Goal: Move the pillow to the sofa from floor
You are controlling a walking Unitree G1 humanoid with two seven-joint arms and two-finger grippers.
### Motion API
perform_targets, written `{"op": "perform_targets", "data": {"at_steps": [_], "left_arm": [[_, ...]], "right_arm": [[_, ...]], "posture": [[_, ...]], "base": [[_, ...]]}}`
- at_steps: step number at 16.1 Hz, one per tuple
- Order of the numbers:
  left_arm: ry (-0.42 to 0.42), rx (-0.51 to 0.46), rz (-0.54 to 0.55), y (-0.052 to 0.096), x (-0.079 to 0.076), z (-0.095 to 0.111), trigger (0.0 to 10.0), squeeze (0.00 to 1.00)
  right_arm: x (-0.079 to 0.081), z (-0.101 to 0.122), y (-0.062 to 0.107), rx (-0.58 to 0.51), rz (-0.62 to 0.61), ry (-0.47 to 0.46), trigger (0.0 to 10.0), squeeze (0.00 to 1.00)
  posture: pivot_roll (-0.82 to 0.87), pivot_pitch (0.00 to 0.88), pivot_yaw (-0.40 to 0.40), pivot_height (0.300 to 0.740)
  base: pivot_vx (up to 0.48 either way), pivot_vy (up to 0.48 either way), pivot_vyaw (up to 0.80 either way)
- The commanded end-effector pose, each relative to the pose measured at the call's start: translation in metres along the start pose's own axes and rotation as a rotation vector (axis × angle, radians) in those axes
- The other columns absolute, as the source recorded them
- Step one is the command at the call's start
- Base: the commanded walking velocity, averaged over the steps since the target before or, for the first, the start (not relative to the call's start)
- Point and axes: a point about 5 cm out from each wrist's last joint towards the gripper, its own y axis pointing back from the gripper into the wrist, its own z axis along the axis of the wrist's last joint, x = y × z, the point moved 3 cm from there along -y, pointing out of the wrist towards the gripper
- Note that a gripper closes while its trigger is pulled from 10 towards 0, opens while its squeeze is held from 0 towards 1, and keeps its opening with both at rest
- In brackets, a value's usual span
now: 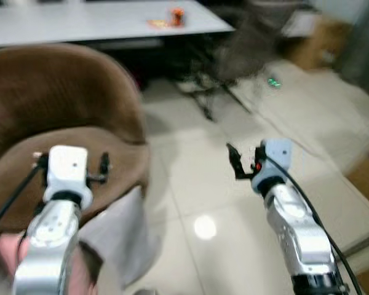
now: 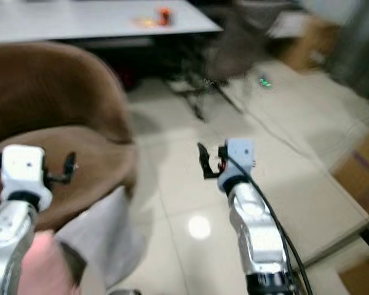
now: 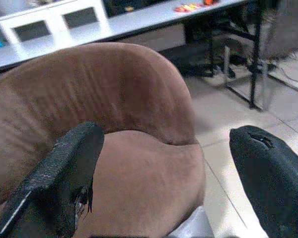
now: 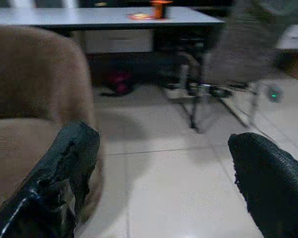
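Reaching forward, I have the left gripper (image 1: 74, 165) spread empty over the brown sofa (image 1: 67, 104) seat. Right gripper (image 1: 237, 163) hangs spread above the floor (image 1: 197, 184); a pinkish pillow (image 1: 9, 252) lies near left.

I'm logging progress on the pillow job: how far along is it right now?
Nothing looks done: the brown sofa seat is bare. The left hand is open above the seat, the right hand open over the tiled floor; neither holds anything. A pinkish shape sits low beside the left arm, possibly the pillow, but too blurred to tell. Grasping and placing remain.
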Motion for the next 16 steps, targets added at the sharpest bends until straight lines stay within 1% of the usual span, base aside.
{"op": "perform_targets", "data": {"at_steps": [1, 2, 3, 4, 5, 7, 8, 9, 10, 11, 12, 13, 15, 16], "left_arm": [[-0.007, -0.010, -0.006, 0.001, -0.001, 0.002, 10.0, 0.00], [0.003, -0.009, 0.016, 0.001, 0.003, 0.002, 10.0, 0.00], [0.016, 0.009, 0.017, 0.000, 0.005, -0.001, 10.0, 0.00], [0.036, 0.019, 0.004, 0.000, 0.004, -0.003, 10.0, 0.00], [0.045, 0.019, -0.008, 0.001, 0.002, -0.004, 10.0, 0.00], [0.044, 0.013, -0.024, 0.001, -0.001, -0.003, 10.0, 0.00], [0.040, 0.013, -0.035, 0.001, -0.003, -0.003, 10.0, 0.00], [0.040, 0.017, -0.041, 0.001, -0.003, -0.003, 10.0, 0.00], [0.038, 0.019, -0.047, 0.001, -0.003, -0.003, 10.0, 0.00], [0.034, 0.019, -0.051, 0.000, -0.004, -0.003, 10.0, 0.00], [0.030, 0.019, -0.054, 0.000, -0.003, -0.003, 10.0, 0.00], [0.030, 0.018, -0.055, 0.000, -0.003, -0.003, 10.0, 0.00], [0.031, 0.018, -0.059, 0.001, -0.004, -0.003, 10.0, 0.00], [0.037, 0.016, -0.071, 0.002, -0.006, -0.003, 10.0, 0.00]], "right_arm": [[-0.005, -0.004, 0.001, 0.016, -0.009, -0.008, 10.0, 1.00], [-0.010, -0.003, 0.001, 0.029, -0.058, 0.096, 10.0, 1.00], [-0.010, -0.003, 0.000, 0.033, -0.076, 0.107, 10.0, 1.00], [-0.007, -0.003, 0.001, 0.033, -0.049, 0.081, 10.0, 1.00], [-0.007, -0.004, 0.002, 0.024, -0.051, 0.075, 10.0, 1.00], [-0.006, -0.005, 0.003, 0.016, -0.044, 0.066, 10.0, 1.00], [-0.009, -0.008, 0.003, 0.024, -0.069, 0.072, 10.0, 1.00], [-0.012, -0.006, 0.002, 0.005, -0.106, 0.098, 10.0, 1.00], [-0.014, -0.008, 0.003, 0.023, -0.136, 0.127, 10.0, 1.00], [-0.018, -0.013, 0.003, 0.066, -0.180, 0.158, 10.0, 1.00], [-0.019, -0.011, 0.002, 0.059, -0.202, 0.223, 10.0, 0.64], [-0.014, -0.011, 0.001, 0.047, -0.154, 0.211, 10.0, 0.00], [-0.007, -0.012, 0.002, 0.047, -0.089, 0.193, 10.0, 0.00], [-0.002, -0.016, 0.004, 0.081, -0.030, 0.056, 10.0, 0.00]], "posture": [[-0.04, 0.000, -0.044, 0.740], [-0.04, 0.000, -0.045, 0.740], [-0.04, 0.000, -0.043, 0.740], [-0.04, 0.000, -0.040, 0.740], [-0.05, 0.000, -0.037, 0.740], [-0.05, 0.000, -0.035, 0.740], [-0.05, 0.000, -0.030, 0.740], [-0.05, 0.000, -0.026, 0.740], [-0.05, 0.000, -0.024, 0.740], [-0.05, 0.000, -0.024, 0.740], [-0.05, 0.000, -0.025, 0.740], [-0.05, 0.000, -0.028, 0.740], [-0.05, 0.000, -0.032, 0.740], [-0.04, 0.000, -0.039, 0.740]], "base": [[0.000, 0.000, 0.80], [0.000, 0.000, 0.80], [0.000, 0.000, 0.80], [0.000, 0.000, 0.80], [0.000, 0.000, 0.80], [0.122, 0.000, 0.80], [0.266, 0.000, 0.00], [0.270, 0.000, 0.00], [0.270, 0.000, 0.00], [0.274, 0.000, 0.00], [0.274, 0.000, 0.00], [0.274, 0.000, 0.00], [0.272, 0.000, 0.00], [0.274, 0.000, 0.00]]}}
